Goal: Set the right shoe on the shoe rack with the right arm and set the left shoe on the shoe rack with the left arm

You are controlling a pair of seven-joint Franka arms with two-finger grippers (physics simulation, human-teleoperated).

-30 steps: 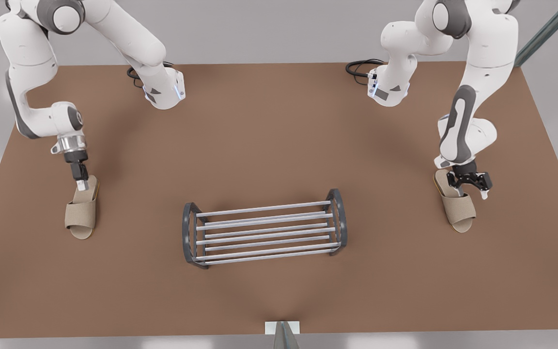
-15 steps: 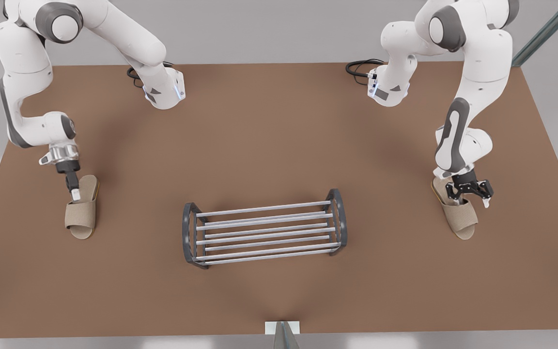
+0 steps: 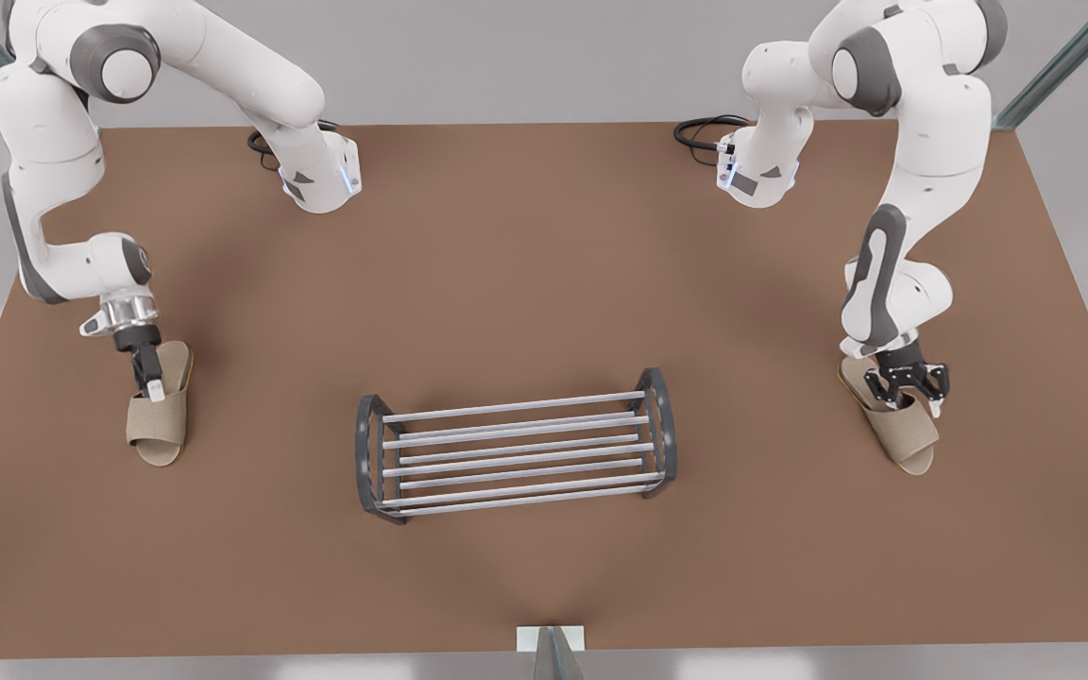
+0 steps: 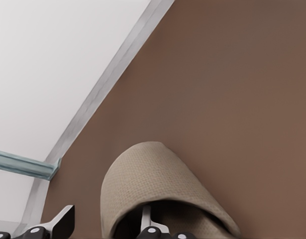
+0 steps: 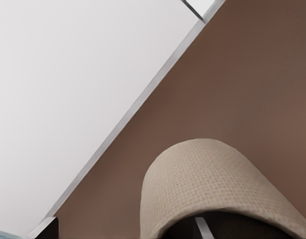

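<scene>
Here, left gripper [image 3: 905,389] astride left shoe [image 3: 905,433], right gripper [image 3: 153,387] astride right shoe [image 3: 159,427].

Brown table [image 3: 525,283]: shoe rack [image 3: 516,444] centre; beige slipper [image 3: 159,416] front view's left, another slipper [image 3: 898,425] right.

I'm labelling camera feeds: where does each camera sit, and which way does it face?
Front view: high, opposite the arm bases, looking down on the table and shoe rack; both arms show.
Left wrist view: low over the left shoe's heel, facing its toe; the open left gripper shows.
Right wrist view: likewise at the right shoe; the open right gripper shows.
Shared: table, shoes.
</scene>
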